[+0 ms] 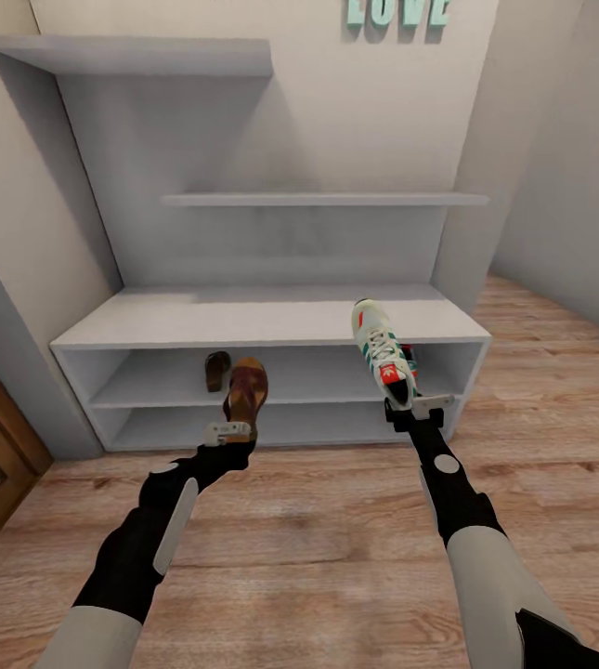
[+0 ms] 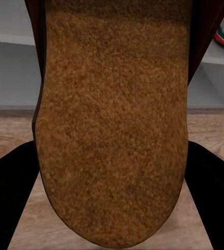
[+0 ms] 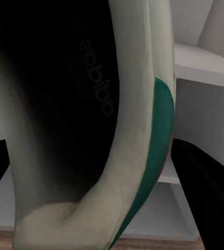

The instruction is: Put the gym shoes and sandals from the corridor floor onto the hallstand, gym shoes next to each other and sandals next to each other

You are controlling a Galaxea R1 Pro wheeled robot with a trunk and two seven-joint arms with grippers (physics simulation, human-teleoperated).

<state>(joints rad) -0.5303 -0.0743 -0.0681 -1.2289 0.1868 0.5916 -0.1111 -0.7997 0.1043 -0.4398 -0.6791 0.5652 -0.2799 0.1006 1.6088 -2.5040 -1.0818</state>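
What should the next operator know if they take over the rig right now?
Left hand: shut on a sandal, held up in front of the hallstand.
Right hand: shut on a gym shoe, held upright before the hallstand's right end.
Done: second sandal lies on the middle tier, just behind the held one. A red and white object behind the held gym shoe may be the other gym shoe; mostly hidden.
Left: place the held sandal beside its mate, and the gym shoe next to its pair.
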